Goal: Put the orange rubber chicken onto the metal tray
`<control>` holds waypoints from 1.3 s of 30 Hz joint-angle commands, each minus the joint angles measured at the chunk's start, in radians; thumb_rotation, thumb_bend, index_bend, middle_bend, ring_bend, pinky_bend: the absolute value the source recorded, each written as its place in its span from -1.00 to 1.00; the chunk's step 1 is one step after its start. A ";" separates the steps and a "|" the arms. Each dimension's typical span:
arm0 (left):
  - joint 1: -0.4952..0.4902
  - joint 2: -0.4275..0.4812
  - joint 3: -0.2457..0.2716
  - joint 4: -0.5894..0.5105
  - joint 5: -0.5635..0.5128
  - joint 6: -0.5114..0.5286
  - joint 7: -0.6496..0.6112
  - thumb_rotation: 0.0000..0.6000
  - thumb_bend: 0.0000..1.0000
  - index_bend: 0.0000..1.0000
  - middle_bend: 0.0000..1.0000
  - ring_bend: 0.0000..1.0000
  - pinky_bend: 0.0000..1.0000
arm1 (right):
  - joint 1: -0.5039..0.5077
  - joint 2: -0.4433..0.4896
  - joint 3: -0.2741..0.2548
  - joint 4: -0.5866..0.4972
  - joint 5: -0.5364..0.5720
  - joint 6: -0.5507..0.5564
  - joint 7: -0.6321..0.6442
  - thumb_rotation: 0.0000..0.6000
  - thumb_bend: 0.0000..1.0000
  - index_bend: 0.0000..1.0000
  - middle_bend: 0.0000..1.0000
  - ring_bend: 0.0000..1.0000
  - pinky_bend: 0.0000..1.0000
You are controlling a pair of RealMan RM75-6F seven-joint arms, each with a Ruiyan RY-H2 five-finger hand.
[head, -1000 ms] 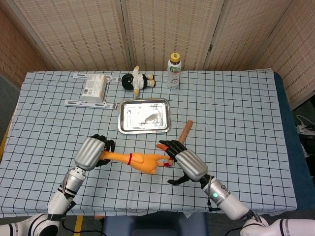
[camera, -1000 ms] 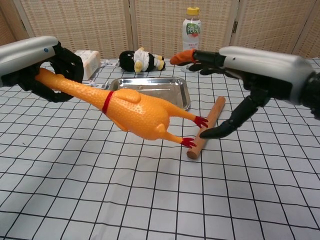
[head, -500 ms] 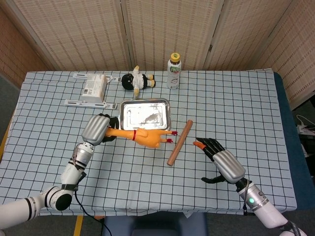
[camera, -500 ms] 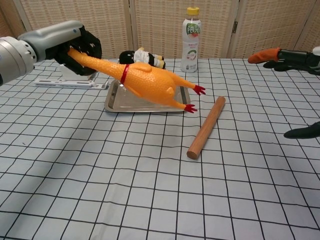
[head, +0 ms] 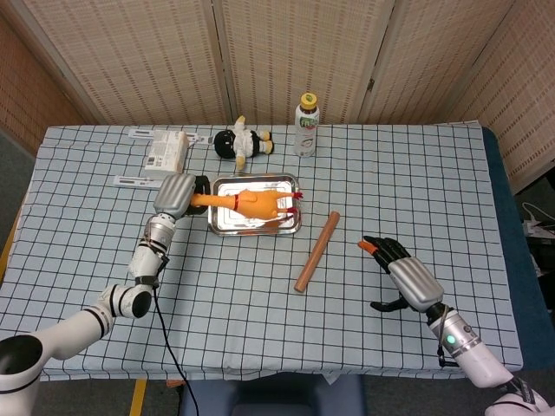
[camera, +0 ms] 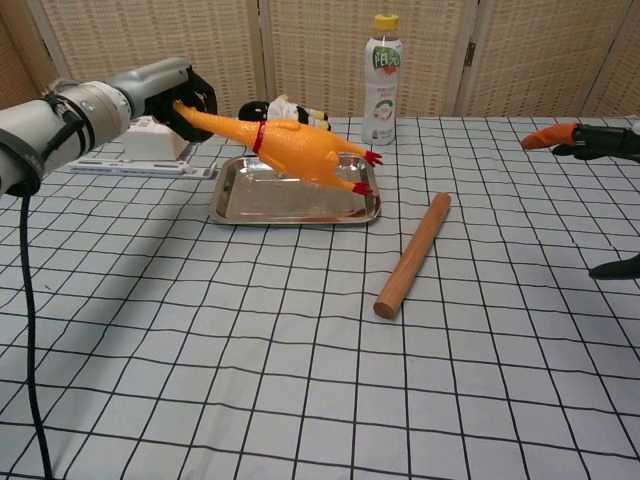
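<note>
Rubber chicken (camera: pixel 300 150) in left hand (camera: pixel 185 100), above metal tray (camera: pixel 232 205)

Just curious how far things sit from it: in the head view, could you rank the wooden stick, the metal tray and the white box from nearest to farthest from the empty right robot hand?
From the right robot hand:
1. Wooden stick, just to its left.
2. Metal tray, beyond the stick, mid-table.
3. White box, far-left corner.

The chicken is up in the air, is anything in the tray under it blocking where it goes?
Nothing visible. The left hand holds the rubber chicken just above the metal tray, which looks bare.
</note>
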 commanded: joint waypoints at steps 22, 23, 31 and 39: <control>-0.105 -0.211 0.055 0.375 0.118 -0.067 -0.353 1.00 -0.05 -1.00 -0.94 -0.96 -0.44 | -0.005 -0.006 0.009 0.055 -0.013 -0.037 0.118 1.00 -0.87 -1.00 -1.00 -1.00 -1.00; -0.106 -0.212 0.056 0.379 0.118 -0.070 -0.353 1.00 -0.05 -1.00 -0.95 -0.97 -0.44 | -0.006 -0.006 0.009 0.055 -0.014 -0.037 0.118 1.00 -0.87 -1.00 -1.00 -1.00 -1.00; -0.106 -0.202 0.084 0.388 0.137 -0.085 -0.340 1.00 -0.06 -1.00 -1.00 -1.00 -0.54 | -0.008 -0.006 0.011 0.050 -0.017 -0.038 0.122 1.00 -0.87 -1.00 -1.00 -1.00 -1.00; -0.113 -0.120 0.109 0.286 0.149 -0.197 -0.375 1.00 -0.29 -1.00 -1.00 -1.00 -0.71 | -0.013 -0.005 0.016 0.049 -0.020 -0.030 0.128 1.00 -0.87 -1.00 -1.00 -1.00 -1.00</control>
